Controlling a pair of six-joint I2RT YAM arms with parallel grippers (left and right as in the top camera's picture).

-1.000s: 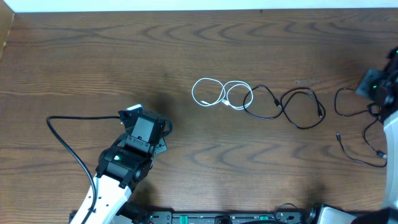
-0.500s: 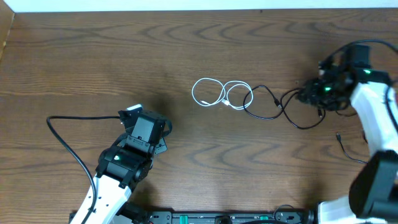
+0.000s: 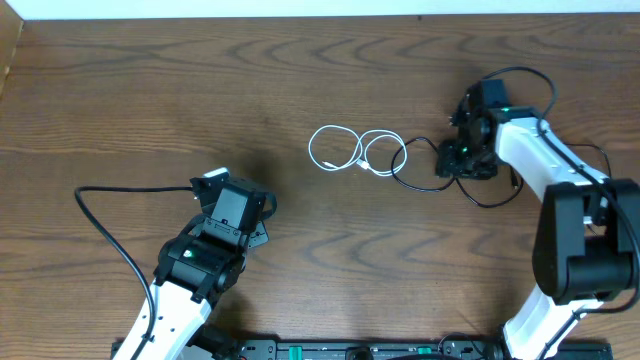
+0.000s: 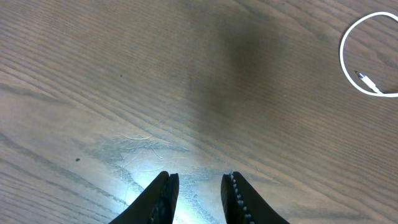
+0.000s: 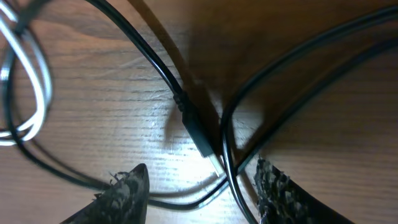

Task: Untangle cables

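One white cable [image 3: 358, 152] in two round loops and two glossy black cables [image 5: 194, 127] with slim straight plugs lie on the wood-grain worktop [image 3: 300, 80]. The black strands cross between the wide-spread, ridged fingers of the right end effector [image 5: 199, 186]. The left end effector [image 4: 199, 190] stands parted and empty, a white loop far ahead to its right.

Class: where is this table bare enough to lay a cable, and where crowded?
Bare: the far strip of the table, and the near stretch beside the left end effector. Crowded: white cable, black cables and right end effector together.
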